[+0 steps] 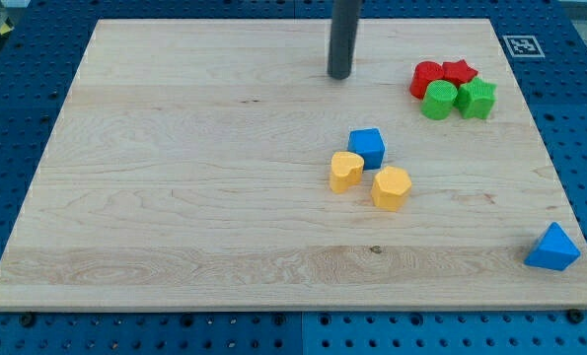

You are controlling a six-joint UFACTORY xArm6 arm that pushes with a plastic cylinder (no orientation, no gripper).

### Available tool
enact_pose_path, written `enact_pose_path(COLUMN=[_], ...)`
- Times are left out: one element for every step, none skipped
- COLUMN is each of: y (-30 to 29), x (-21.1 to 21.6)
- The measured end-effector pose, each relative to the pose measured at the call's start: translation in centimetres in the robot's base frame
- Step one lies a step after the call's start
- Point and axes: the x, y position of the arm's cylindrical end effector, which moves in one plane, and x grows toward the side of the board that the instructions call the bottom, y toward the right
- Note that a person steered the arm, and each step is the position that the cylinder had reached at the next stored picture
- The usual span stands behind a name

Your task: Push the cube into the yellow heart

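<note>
A blue cube [367, 148] sits right of the board's centre. A yellow heart [346, 170] lies just below and left of it, touching or nearly touching it. A second yellow block [391, 187], rounded with several flat sides, lies below and right of the cube. My tip [339, 76] is near the view's top, above the cube and slightly left, well apart from it.
A cluster of two red blocks [427, 77] [459, 71] and two green blocks [438, 101] [476, 99] sits at the upper right. A blue triangular block [552, 248] lies at the lower right corner. The wooden board [175, 177] rests on a blue pegboard.
</note>
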Motion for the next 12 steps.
enact_pose_path(y=[-0.6,1.7,4.9,6.5,0.6,-3.0,-3.3,-3.3,-1.6,0.1,-1.4,-4.3], x=[3.2,3.9,4.4,7.0,7.5,8.1,12.1,16.4,18.4,19.9,19.4,14.8])
